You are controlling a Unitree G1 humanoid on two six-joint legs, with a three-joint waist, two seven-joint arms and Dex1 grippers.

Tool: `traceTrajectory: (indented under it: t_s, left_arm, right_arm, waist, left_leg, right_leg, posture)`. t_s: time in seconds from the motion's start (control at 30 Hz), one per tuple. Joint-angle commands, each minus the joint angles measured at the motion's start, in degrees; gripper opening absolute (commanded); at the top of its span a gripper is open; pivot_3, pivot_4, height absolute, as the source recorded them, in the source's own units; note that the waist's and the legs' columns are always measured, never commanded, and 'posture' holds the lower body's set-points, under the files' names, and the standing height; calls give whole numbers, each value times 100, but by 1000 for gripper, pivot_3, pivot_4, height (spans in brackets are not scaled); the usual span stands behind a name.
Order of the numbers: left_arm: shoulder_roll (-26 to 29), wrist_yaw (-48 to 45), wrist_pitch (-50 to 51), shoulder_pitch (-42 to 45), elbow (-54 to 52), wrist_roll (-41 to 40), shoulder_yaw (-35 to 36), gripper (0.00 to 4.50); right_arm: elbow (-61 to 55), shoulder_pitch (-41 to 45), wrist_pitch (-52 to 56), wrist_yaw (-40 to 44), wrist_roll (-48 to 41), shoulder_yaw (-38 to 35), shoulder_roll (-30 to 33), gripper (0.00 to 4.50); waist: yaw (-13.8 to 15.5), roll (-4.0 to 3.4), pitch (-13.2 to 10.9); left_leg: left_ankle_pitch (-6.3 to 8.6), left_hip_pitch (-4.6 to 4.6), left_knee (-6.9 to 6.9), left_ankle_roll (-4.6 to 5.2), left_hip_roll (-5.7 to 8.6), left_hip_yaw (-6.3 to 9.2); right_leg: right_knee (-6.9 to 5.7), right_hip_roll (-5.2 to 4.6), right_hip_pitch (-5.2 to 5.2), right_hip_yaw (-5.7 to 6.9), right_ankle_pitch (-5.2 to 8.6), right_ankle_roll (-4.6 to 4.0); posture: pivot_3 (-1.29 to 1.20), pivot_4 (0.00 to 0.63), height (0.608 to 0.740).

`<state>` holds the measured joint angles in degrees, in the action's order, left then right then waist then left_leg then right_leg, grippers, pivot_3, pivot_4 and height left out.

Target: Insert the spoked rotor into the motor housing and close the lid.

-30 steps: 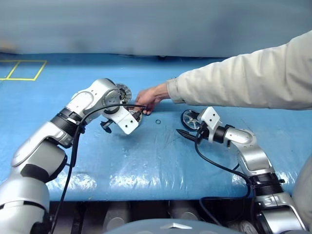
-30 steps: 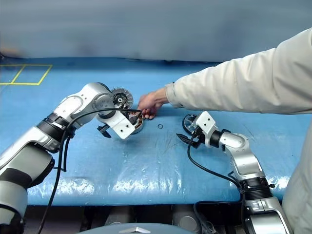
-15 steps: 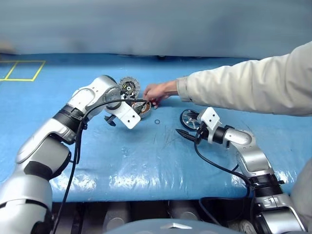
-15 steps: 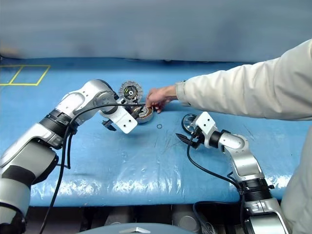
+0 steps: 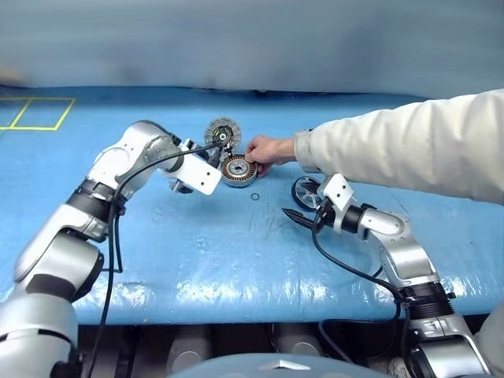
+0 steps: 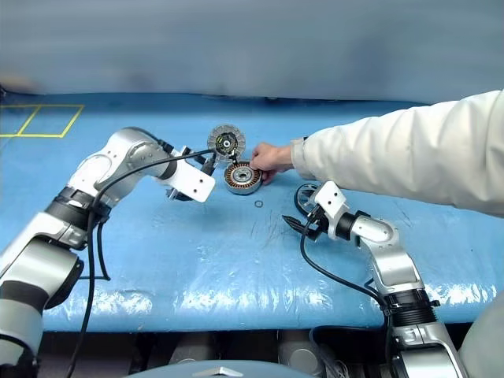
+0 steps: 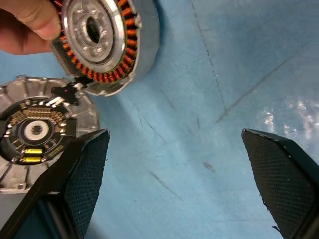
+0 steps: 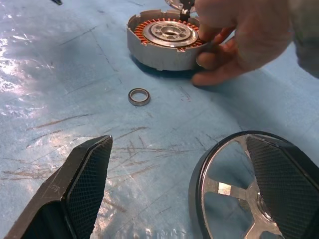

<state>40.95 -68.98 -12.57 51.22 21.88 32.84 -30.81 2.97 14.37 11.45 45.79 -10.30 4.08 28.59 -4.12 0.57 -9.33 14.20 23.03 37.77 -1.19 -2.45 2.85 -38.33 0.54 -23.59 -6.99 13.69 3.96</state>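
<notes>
Right wrist view: small, stiff spoked rotor (image 8: 249, 191), shiny silver; grip its dark rim. Both claws (image 8: 192, 174) (image 7: 174, 164) gape empty.

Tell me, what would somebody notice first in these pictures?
A person's hand reaching in over the blue table, gripping the copper-ringed motor housing in the middle. Just behind it lies the lid, with the open left gripper beside them. The open right gripper waits by the spoked rotor.
</notes>
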Motion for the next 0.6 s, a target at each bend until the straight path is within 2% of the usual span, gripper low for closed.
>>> traceTrajectory:
  t_s: [0.03, 0.37, 0.5, 0.6]
  left_arm:
    - [249, -130, 136, -312, -557, -358, 369, 4500]
    - [282, 204, 739, -1705, -1446, -1537, 1275, 4500]
    - [72, 598, 1001, -2386, -1747, -2115, 1699, 4500]
    - [-432, 1142, 1093, -3017, -2005, -2863, 2232, 4500]
  right_arm:
    - [-148, 17, -149, -52, -76, -157, -7, 4472]
    - [-145, -124, -302, -167, -82, -140, -125, 4472]
    - [-179, -212, -335, -208, -93, -175, -147, 4472]
    - [-215, -264, -364, -225, -86, -154, -143, 4472]
  waist:
    - [15, 0, 0]
    - [34, 0, 0]
    - [31, 0, 0]
    - [37, -1, 1]
  left_leg:
    - [0, 0, 2, 0, 0, 0]
    - [0, -8, 19, 0, 0, -1]
    - [0, -11, 21, 0, 0, -1]
    - [0, -18, 22, 0, 0, -2]
  right_leg:
    - [-2, 0, 0, 0, 0, 0]
    - [-29, 0, 2, 0, 3, -3]
    - [-40, 0, 1, 0, 5, -4]
    - [-44, -1, 4, -1, 7, 0]
  posture:
    - [0, 150, 740]
    - [0, 150, 740]
    - [0, 150, 740]
    - [0, 150, 740]
